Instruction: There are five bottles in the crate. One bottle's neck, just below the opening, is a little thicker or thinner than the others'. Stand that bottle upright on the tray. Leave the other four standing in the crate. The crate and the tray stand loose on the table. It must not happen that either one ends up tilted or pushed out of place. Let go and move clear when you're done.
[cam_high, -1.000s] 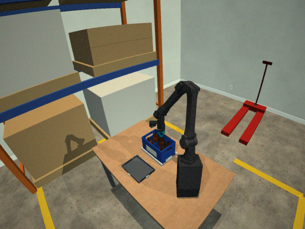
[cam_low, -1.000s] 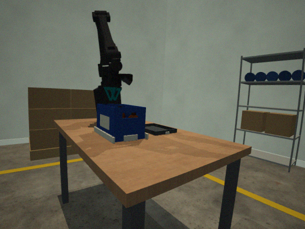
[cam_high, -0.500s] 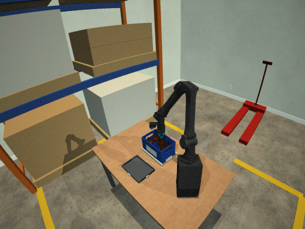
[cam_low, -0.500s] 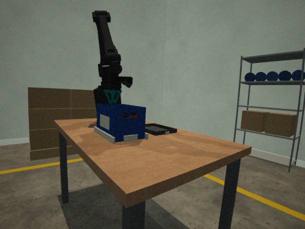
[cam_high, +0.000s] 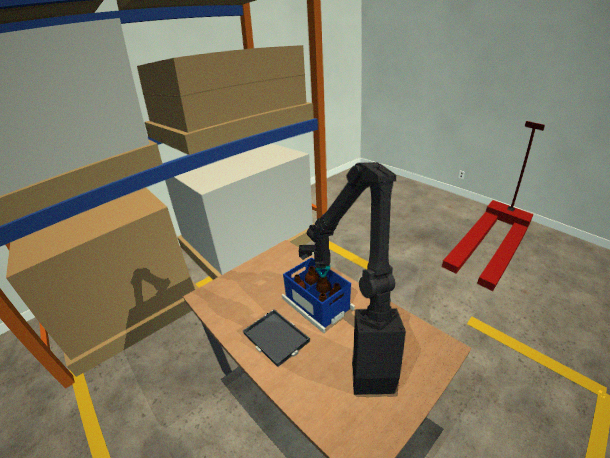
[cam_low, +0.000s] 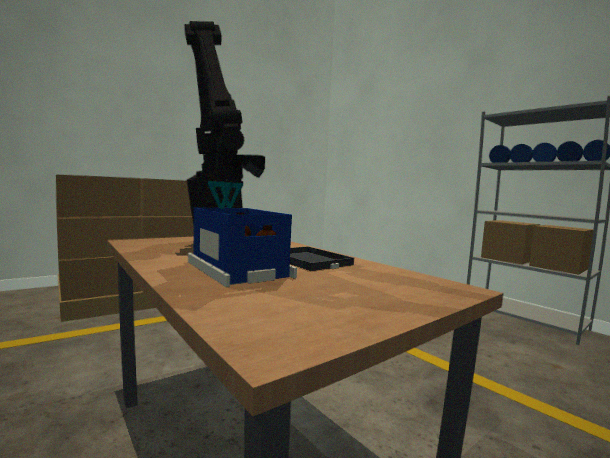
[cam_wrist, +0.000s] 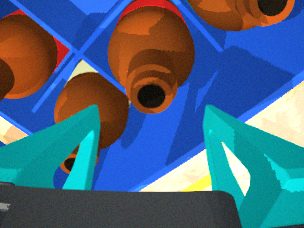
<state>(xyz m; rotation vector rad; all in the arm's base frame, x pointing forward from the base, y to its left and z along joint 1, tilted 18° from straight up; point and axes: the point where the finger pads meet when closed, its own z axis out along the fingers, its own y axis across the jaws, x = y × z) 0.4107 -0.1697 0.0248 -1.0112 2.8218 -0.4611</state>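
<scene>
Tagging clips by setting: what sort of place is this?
Probably a warehouse or storage bay: red pallet jack, tall racking with orange posts and blue beams, yellow floor lines.

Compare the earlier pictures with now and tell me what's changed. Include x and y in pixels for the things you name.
The fingers (cam_high: 325, 270) (cam_low: 215, 194) have come down slightly towards the crate (cam_high: 325, 307) (cam_low: 260, 257) (cam_wrist: 260, 65). Nothing was taken hold of or let go. Crate and tray (cam_high: 276, 337) (cam_low: 310, 257) stayed put.
</scene>
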